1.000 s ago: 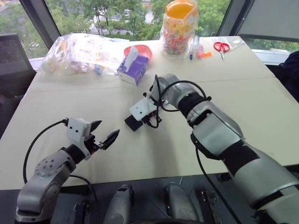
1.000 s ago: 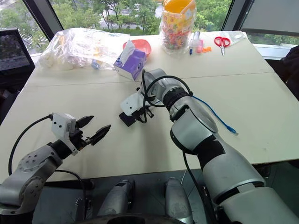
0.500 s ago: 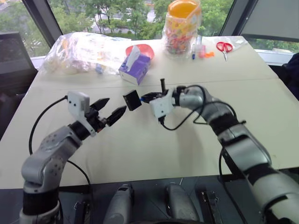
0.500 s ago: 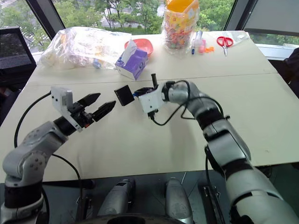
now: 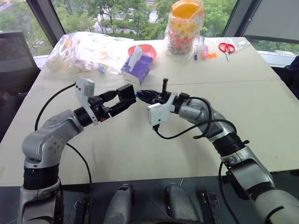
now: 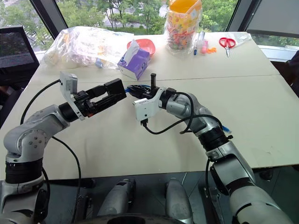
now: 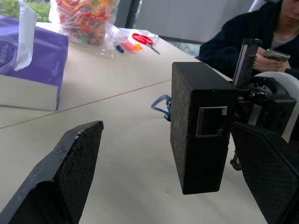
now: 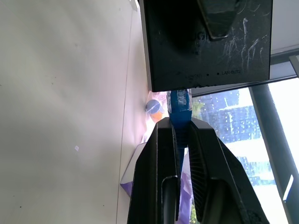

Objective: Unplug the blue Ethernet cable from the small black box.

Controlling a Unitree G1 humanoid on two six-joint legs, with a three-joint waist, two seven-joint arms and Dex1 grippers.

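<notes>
Box [image 7: 201, 126] hangs above counter [image 5: 261, 102], carried only by cable [image 8: 179, 105] plug pinched in right tool [image 8: 180, 135]. Left tool [image 5: 117, 103] spread wide around box, not gripping yet. Risks: plug slips out early, box drops; left fingers close off-centre, box twists, plug latch strains.
</notes>
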